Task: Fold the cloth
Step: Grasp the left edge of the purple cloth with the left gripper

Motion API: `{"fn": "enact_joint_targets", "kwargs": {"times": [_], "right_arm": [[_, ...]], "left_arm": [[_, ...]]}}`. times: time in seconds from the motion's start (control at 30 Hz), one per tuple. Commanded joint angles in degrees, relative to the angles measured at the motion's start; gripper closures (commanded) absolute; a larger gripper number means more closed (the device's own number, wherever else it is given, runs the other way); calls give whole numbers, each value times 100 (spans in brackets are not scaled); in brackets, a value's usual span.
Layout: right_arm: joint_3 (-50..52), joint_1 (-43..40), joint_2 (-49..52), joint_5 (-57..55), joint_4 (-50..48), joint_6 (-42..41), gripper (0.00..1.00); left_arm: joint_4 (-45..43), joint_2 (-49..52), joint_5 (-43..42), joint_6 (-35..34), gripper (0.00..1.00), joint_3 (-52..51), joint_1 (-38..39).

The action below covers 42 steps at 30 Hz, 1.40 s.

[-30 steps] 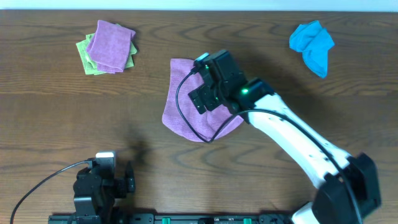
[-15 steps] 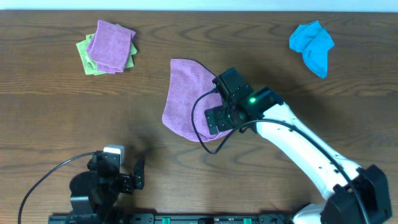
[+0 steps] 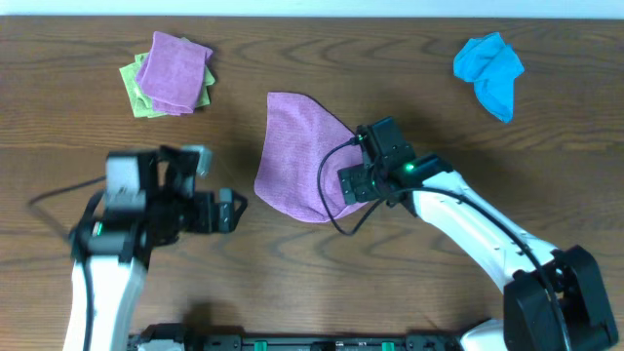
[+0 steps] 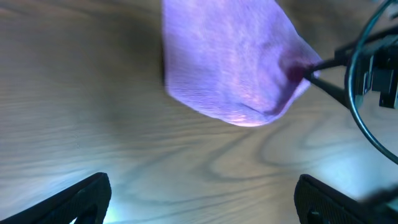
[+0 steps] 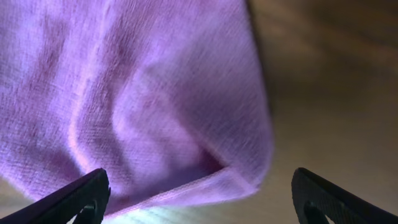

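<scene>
The cloth (image 3: pixel 297 156) is a lilac towel lying partly folded in the middle of the wooden table. My right gripper (image 3: pixel 353 183) hovers at its lower right edge. In the right wrist view the cloth (image 5: pixel 143 93) fills the left and middle of the frame, and its doubled corner lies between the wide-open fingers of the right gripper (image 5: pixel 199 199). My left gripper (image 3: pixel 234 210) sits to the left of the cloth, pointing toward it. In the left wrist view the left gripper (image 4: pixel 202 199) is open over bare wood, with the cloth (image 4: pixel 230 62) ahead of it.
A folded purple cloth (image 3: pixel 174 70) rests on a lime-green cloth (image 3: pixel 136 90) at the back left. A crumpled bright blue cloth (image 3: pixel 490 70) lies at the back right. The right arm's black cable (image 3: pixel 327 200) loops over the cloth's lower edge.
The left arm has swung up from the table's front edge to the cloth's left side. The right gripper has slid down and right across the cloth to its right edge.
</scene>
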<state>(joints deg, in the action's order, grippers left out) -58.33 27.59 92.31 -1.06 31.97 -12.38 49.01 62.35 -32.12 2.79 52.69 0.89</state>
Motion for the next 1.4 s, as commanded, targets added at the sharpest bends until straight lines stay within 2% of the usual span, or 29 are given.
{"fn": "enact_joint_targets", "kwargs": {"times": [0.0, 0.27, 0.57, 0.63, 0.8, 0.97, 1.27, 1.37], "right_arm": [[2, -243, -15, -28, -83, 356, 7], [2, -404, -4, 153, -138, 584, 7], [2, -404, 376, 197, -282, 588, 12], [2, -407, 533, 197, -321, 610, 18], [2, -407, 870, 195, -551, 693, 43], [0, -407, 960, 68, -863, 693, 73], [0, -404, 960, -527, -1320, 1102, 79], [0, -407, 960, -625, -1333, 1104, 80]], "left_arm": [[-81, 868, -787, -22, 5, 264, 271], [-535, 2376, -1325, -81, 4, 267, 905], [-1425, 3307, -1338, -654, 5, 267, 1204], [-1543, 3401, -1338, -673, 5, 267, 1204], [-1773, 3469, -1241, -715, 5, 267, 1207], [-1919, 3486, -929, -761, 5, 264, 1228], [-2028, 3488, -623, -804, 4, 264, 1268], [-2262, 3491, -627, -1095, 5, 264, 1272]]}}
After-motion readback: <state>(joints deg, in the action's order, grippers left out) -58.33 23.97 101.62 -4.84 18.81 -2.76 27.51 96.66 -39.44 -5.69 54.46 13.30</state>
